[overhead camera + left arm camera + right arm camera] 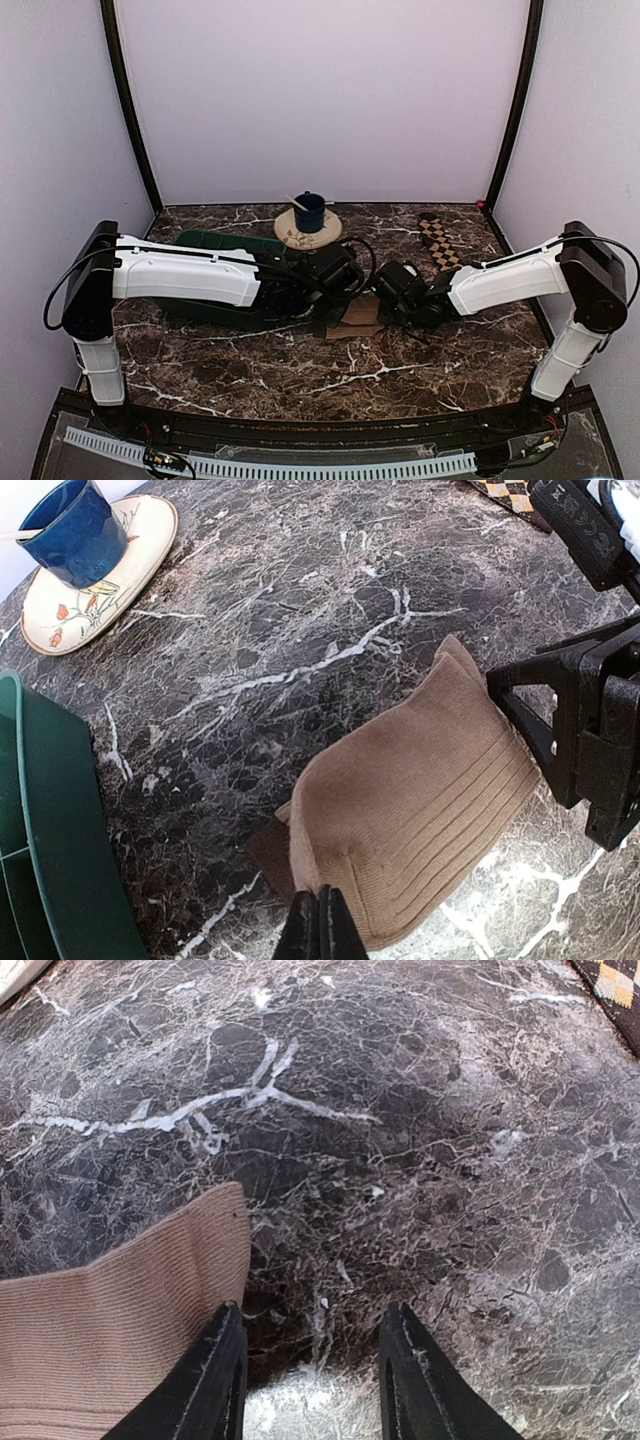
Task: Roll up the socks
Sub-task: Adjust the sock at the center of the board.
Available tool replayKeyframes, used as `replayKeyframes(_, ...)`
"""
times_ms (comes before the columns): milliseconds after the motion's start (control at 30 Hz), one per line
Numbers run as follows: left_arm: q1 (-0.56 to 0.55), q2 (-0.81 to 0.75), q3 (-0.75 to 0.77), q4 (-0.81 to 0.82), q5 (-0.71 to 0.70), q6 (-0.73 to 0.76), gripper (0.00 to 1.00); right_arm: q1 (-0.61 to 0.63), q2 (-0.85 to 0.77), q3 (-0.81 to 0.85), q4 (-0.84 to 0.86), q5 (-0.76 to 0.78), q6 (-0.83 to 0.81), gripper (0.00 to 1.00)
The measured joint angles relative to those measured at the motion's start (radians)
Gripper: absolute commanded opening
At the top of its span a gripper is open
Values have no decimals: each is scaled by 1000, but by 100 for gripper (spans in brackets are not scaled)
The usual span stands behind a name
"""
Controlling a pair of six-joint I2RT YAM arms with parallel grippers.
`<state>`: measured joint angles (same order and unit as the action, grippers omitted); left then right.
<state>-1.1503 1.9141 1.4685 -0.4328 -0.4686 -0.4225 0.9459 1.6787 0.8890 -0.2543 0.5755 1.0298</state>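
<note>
Rolling the tan sock [420, 810] is, as we judge it, the step in hand. It lies near the middle of the table [300, 610], folded over on itself into a short, thick pad between the two arms. The left tool [320, 930] is pressed fully together with its tips at the sock's near edge, where the fold lifts a little toward them; we cannot tell whether any fabric is caught between them. The right tool [312, 1385] stands about half open and holds nothing, with one finger at the sock's rounded end and the other over bare marble. To do this well, we think the left side should pin the fold tight and low so the layers do not spring apart. The right side should then close on the loose end, not on the table, and turn it over in line with the ribbing so the bundle comes out even. The two tools sit close together, so a knock between them is the main risk. Just left of the sock, a dark green bin [215, 243] limits the left arm's sweep. Farther back, a blue cup [309, 211] stands on a patterned plate [325, 236], near enough for a high elbow to clip. At the far right the checkered sock [438, 240] lies flat, not yet rolled and well apart.
</note>
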Motion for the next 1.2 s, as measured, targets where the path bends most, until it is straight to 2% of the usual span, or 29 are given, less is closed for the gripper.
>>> replayKeyframes(1200, 0, 0, -69, 50, 0, -12, 0, 13, 42, 42, -27, -21, -5, 41)
